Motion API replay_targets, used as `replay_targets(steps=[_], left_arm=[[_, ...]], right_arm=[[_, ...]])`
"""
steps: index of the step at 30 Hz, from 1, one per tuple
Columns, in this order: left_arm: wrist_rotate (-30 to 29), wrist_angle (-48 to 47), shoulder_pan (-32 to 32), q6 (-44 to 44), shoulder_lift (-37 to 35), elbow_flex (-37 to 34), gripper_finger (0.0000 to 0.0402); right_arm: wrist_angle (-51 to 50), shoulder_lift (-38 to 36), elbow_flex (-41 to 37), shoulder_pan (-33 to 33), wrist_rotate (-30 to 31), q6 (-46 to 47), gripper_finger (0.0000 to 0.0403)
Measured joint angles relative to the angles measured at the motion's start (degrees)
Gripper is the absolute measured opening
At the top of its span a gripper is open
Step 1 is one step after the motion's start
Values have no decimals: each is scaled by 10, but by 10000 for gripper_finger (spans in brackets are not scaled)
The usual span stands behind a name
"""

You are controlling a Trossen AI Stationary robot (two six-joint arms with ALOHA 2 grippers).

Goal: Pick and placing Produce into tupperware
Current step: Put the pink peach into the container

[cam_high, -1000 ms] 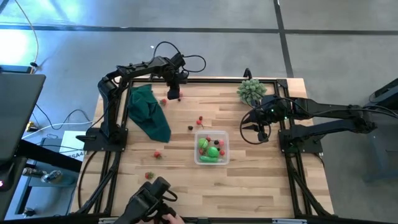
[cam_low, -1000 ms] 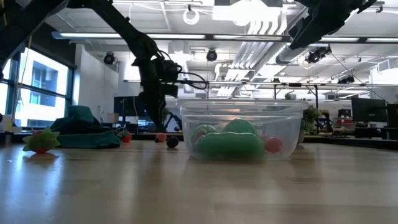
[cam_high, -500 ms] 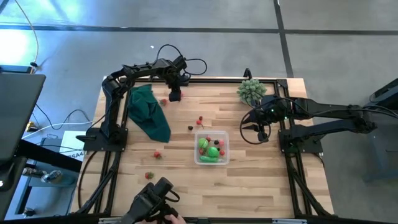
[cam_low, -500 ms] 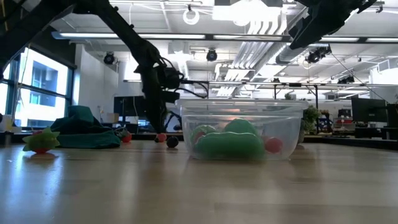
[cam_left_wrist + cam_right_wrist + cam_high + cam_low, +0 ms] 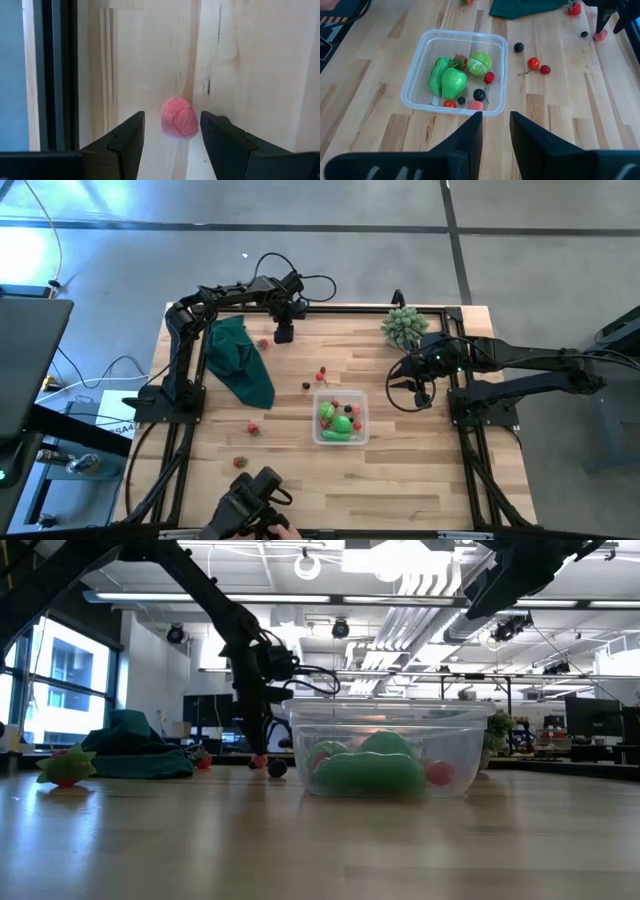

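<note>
I log my left gripper [image 5: 170, 137] open astride a pink berry [image 5: 179, 117] on the table [image 5: 420, 460], right gripper [image 5: 495, 135] narrowly parted, empty, off to the side of the tupperware [image 5: 454, 72].

tupperware [image 5: 341, 439]: clear, rounded rectangle, stood upright mid-table.
inside tupperware: three green pieces [image 5: 451, 77], small red and dark berries.
loose produce: pink berry [image 5: 179, 118], cherries [image 5: 538, 66], dark berry [image 5: 519, 47] lay beyond tupperware.
</note>
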Motion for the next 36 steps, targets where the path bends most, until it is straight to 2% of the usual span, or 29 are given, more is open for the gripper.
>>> replay_targets(steps=[36], left_arm=[[7, -5, -4, -3, 16, -2, 182]], right_arm=[[0, 0, 0, 0, 0, 0, 89]])
